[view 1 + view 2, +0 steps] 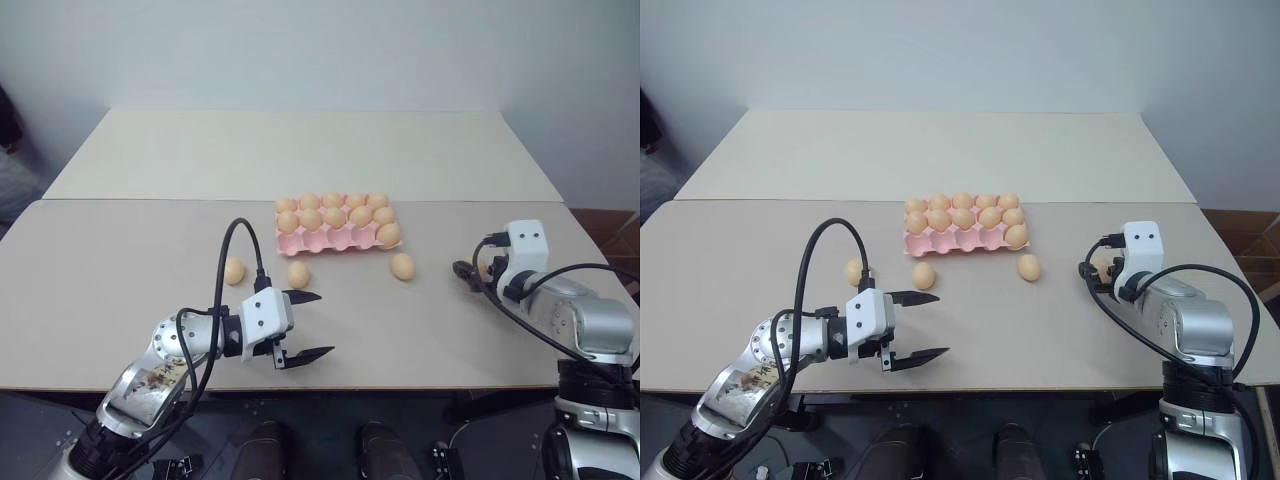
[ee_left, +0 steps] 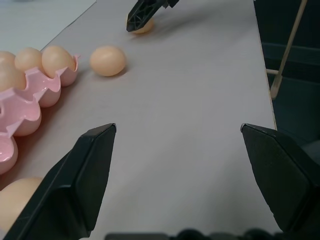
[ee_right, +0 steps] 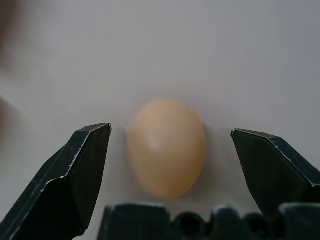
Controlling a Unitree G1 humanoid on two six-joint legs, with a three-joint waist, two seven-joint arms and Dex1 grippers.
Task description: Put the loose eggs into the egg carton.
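The pink egg carton (image 1: 322, 242) lies mid-table with several eggs in its back cups and one in its front right cup. Three loose eggs sit in front of it: one at the left (image 1: 234, 271), one in the middle (image 1: 298, 274), one at the right (image 1: 403, 266). A further loose egg (image 3: 167, 147) rests on the table between the fingers of my right gripper (image 1: 468, 272), which is open with a gap on each side of the egg. My left gripper (image 1: 325, 324) hovers open and empty near the front edge, pointing right, just in front of the middle egg.
The beige table (image 1: 120, 300) meets a second table (image 1: 300, 150) behind the carton along a seam. The front edge runs just below my left gripper. The table's right edge is close to my right arm.
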